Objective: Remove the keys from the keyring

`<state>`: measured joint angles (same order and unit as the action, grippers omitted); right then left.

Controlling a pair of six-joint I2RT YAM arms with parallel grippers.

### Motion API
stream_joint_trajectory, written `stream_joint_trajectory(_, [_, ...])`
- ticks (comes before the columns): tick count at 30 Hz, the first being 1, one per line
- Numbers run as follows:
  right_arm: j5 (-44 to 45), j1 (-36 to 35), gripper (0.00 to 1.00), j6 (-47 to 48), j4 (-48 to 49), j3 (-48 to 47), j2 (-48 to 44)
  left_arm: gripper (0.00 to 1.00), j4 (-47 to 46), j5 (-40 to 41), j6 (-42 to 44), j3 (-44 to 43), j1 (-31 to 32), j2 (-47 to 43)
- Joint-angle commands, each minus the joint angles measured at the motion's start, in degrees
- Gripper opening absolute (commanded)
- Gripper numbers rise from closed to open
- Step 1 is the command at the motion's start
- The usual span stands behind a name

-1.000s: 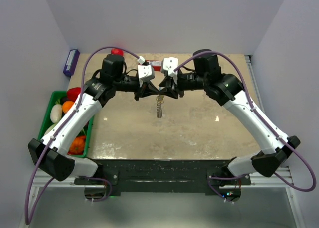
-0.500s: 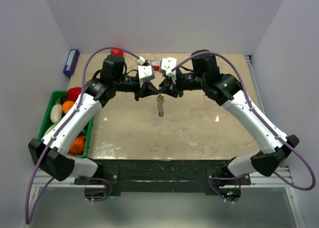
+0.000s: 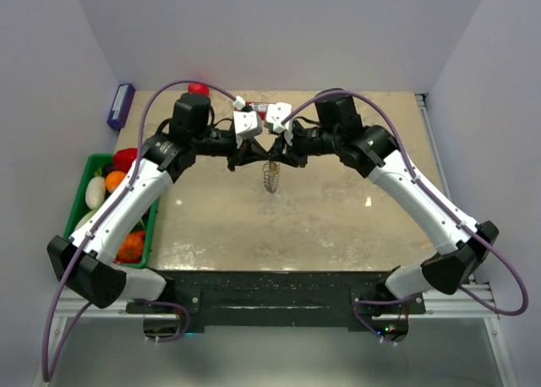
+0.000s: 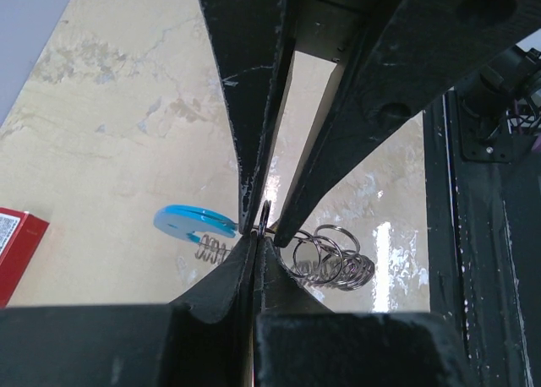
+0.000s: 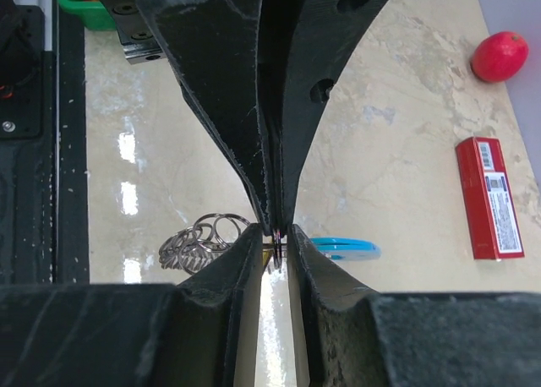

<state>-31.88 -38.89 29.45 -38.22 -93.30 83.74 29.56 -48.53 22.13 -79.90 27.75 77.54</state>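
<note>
Keyring (image 3: 270, 176) hangs in the air between the two arms, above the middle of the worktop (image 3: 338, 209). Nothing looks freed from it yet; I cannot pick out a key, so the whole removal seems left to do. Left hand (image 4: 256, 235) is pressed together, pinching one thin ring. Right hand (image 5: 276, 232) sits a slit apart astride that ring, seemingly not clamped. Long axis runs downward, coils dangling from the pinch, blue segment (image 4: 193, 222) jutting sideways
</note>
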Motion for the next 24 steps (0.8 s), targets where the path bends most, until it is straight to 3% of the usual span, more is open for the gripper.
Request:
stream_joint_trajectory(1, [1.64, -0.30, 0.16, 0.61, 0.86, -0.39, 0.19, 0.00, -3.28, -0.86, 1.07, -0.17, -0.24, -2.22])
stream_joint_trajectory(5, [1.47, -0.22, 0.00, 0.87, 1.04, -0.22, 0.10, 0.00, -3.37, -0.77, 1.07, 0.00, -0.24, -2.39])
stream_joint_trajectory(14, [-0.11, -0.30, 0.00, 1.92, 2.53, 2.15, -2.26, 0.01, -3.63, -0.33, 0.99, 0.18, -0.24, -2.92])
stream_joint_trajectory(18, [-0.46, -0.13, 0.00, 1.40, 5.95, 4.87, -5.25, 0.11, -3.81, -0.68, 0.81, 0.01, -0.32, -3.62])
stream_joint_trajectory(24, [-3.45, 0.66, 0.00, -0.18, 9.12, 6.46, -6.75, 0.34, -3.63, -2.44, 0.20, -0.78, -0.50, -4.85])
